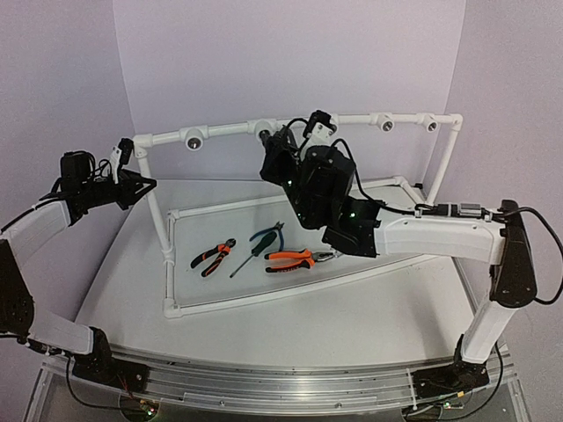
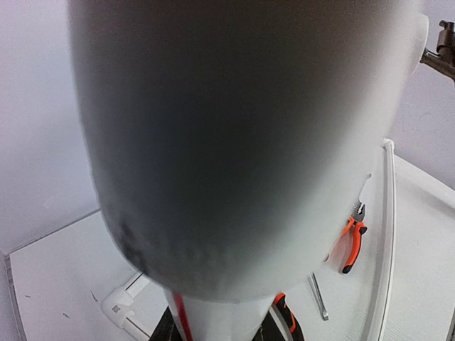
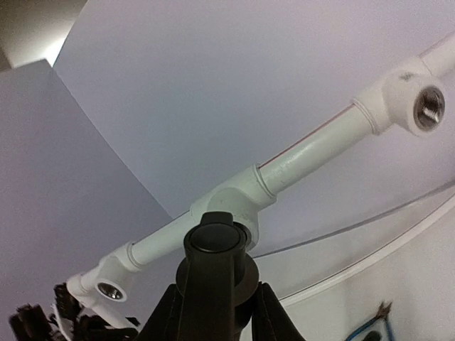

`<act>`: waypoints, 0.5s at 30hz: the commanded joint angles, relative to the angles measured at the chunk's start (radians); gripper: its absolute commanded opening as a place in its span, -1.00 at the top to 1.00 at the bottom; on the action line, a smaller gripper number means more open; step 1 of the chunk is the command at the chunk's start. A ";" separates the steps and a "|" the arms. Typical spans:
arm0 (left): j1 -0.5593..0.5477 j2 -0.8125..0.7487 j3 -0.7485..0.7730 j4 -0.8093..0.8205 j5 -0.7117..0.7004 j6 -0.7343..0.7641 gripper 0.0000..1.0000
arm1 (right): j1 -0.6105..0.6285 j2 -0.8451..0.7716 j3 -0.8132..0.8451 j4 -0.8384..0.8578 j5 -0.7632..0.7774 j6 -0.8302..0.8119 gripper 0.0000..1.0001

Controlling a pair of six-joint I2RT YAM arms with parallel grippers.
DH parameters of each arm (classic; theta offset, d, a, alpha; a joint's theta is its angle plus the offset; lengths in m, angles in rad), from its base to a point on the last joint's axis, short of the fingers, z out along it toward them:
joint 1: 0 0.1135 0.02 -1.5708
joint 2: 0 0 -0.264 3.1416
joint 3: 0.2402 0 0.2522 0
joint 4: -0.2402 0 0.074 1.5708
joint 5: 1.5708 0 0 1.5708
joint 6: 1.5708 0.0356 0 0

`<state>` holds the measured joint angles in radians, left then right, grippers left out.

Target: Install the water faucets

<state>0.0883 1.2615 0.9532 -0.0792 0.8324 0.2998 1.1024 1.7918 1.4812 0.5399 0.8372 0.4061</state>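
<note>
The black water faucet [image 3: 217, 249] lies about level between the fingers of my right gripper [image 3: 217, 312], which is shut on it. Its round end meets a white tee fitting [image 3: 238, 195] on the top rail of the pipe frame [image 1: 352, 120]. In the top view the right gripper [image 1: 278, 148] is at the second tee from the left and covers the faucet. My left gripper [image 1: 141, 185] is shut on the frame's left corner post [image 1: 157, 207]. In the left wrist view that white post [image 2: 242, 142] fills the frame, with the gripper [image 2: 222, 328] at the bottom edge.
Orange-and-black pliers [image 1: 214, 257] and a second pair [image 1: 295, 259] lie on the clear sheet inside the frame, beside a blue-handled tool [image 1: 264, 239]. Open threaded tees [image 3: 429, 106] [image 3: 112, 290] sit either side along the rail. Purple walls close in behind and on both sides.
</note>
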 commanded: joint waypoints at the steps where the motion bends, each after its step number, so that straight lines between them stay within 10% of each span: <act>1: -0.009 -0.034 -0.030 -0.241 -0.077 -0.077 1.00 | 0.004 -0.037 -0.109 -0.125 0.090 0.497 1.00; 15: -0.009 -0.027 -0.076 -0.332 -0.166 -0.265 1.00 | 0.006 -0.024 -0.164 -0.230 -0.098 1.207 0.99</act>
<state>0.0778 1.2043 0.9245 -0.1192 0.7711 0.2496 1.0876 1.7498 1.3820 0.5565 0.7862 1.3693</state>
